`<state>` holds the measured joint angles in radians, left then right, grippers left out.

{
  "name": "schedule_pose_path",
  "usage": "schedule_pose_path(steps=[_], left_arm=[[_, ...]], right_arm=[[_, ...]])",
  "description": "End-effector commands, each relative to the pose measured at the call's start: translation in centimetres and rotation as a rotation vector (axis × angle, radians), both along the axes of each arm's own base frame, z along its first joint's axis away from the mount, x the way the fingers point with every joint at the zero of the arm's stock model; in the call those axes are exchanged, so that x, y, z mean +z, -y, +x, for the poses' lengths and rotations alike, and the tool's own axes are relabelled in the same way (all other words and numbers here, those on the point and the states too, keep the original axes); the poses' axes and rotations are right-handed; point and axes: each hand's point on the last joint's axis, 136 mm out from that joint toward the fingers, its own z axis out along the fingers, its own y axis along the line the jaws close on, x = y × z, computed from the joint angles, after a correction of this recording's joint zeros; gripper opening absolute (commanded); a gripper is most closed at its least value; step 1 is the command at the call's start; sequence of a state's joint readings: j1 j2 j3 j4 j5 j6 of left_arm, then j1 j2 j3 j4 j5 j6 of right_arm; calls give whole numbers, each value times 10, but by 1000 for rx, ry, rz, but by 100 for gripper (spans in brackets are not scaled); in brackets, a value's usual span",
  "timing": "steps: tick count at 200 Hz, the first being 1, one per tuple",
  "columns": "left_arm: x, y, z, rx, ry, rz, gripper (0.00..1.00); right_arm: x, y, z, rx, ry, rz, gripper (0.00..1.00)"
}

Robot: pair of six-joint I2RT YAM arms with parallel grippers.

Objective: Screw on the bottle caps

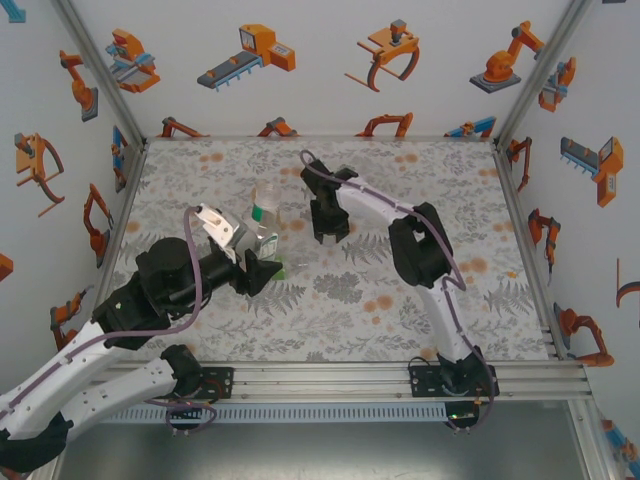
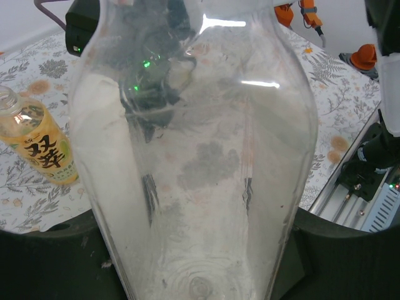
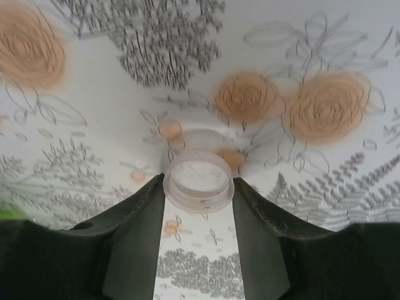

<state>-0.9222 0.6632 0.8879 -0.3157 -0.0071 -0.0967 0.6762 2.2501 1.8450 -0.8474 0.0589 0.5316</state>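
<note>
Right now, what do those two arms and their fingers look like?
Both the left arm and right arm are built of white tubes joined by chunky black joint housings, with a thin purple cable looping along each. The fingers are matte black, broad and wedge-shaped.

a flower-printed table (image 1: pixel 450 180) ringed by walls (image 1: pixel 320 90) showing orange robots.

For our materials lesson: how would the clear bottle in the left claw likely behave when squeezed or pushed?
The clear bottle looks empty, see-through from top to bottom, so it is probably light and easily tipped. Its bright glossy highlights suggest a smooth, perhaps slippery wall. Being thin-looking plastic, it may flex under the left claw.
</note>
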Motion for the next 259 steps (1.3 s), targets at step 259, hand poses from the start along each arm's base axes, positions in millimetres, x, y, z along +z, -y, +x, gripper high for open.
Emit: schedule_pose_path(steps=[259], left_arm=[[-1, 5, 2, -3, -36, -14, 0]], right_arm=[[10, 24, -125, -27, 70, -1, 53]])
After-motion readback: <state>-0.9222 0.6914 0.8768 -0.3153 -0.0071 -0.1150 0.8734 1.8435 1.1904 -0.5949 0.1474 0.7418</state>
